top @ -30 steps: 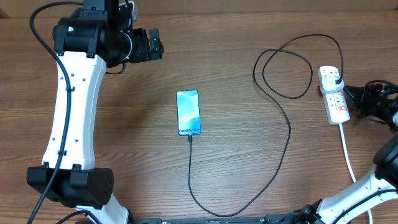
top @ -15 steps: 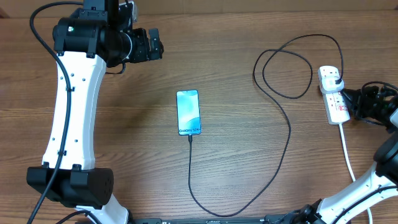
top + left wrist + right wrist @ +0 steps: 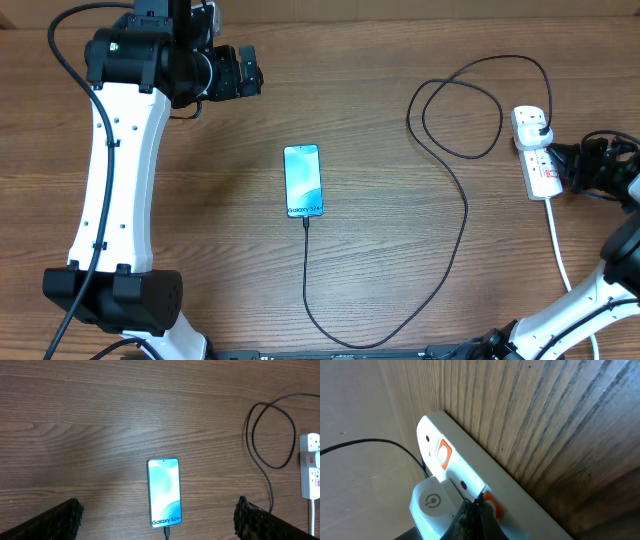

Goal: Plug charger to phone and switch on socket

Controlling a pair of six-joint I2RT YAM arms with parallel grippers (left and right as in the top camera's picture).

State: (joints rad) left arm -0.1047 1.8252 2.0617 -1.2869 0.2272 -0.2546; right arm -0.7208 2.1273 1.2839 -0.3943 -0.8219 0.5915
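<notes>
The phone (image 3: 303, 181) lies flat mid-table with its screen lit, and the charger (image 3: 465, 215) tip is in its near short edge. The black cable loops right to a plug (image 3: 432, 502) seated in the white socket (image 3: 537, 150). My right gripper (image 3: 479, 500) is shut, and its tips touch the socket (image 3: 465, 472) right beside an orange switch (image 3: 492, 502). A second orange switch (image 3: 444, 454) sits farther along. My left gripper (image 3: 157, 512) hangs open high above the phone (image 3: 164, 492), holding nothing.
The socket's white cord (image 3: 562, 255) runs toward the table's near edge on the right. The charger cable makes a wide loop (image 3: 462, 105) left of the socket. The left arm (image 3: 120, 170) stands over the table's left side.
My right gripper has edged slightly left, closer onto the socket. The phone, the cable and the left arm have not moved.
</notes>
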